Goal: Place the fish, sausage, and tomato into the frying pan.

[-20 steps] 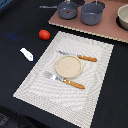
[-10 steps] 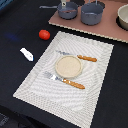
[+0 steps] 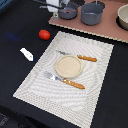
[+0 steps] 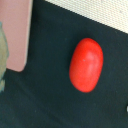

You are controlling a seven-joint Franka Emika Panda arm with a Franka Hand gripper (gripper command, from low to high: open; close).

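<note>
Robot arm (image 3: 53, 4) — white housing, small grey part at edge — rest cropped, blurry.

Open dark cloth all round the tomato (image 3: 44, 34), nothing touching it. Beyond the tomato, a pink board (image 3: 85, 26) crowded with frying pan (image 3: 68, 10) and grey pot (image 3: 93, 13). Placemat (image 3: 67, 72) edge just beside the tomato; fish (image 3: 26, 54) well apart.
</note>
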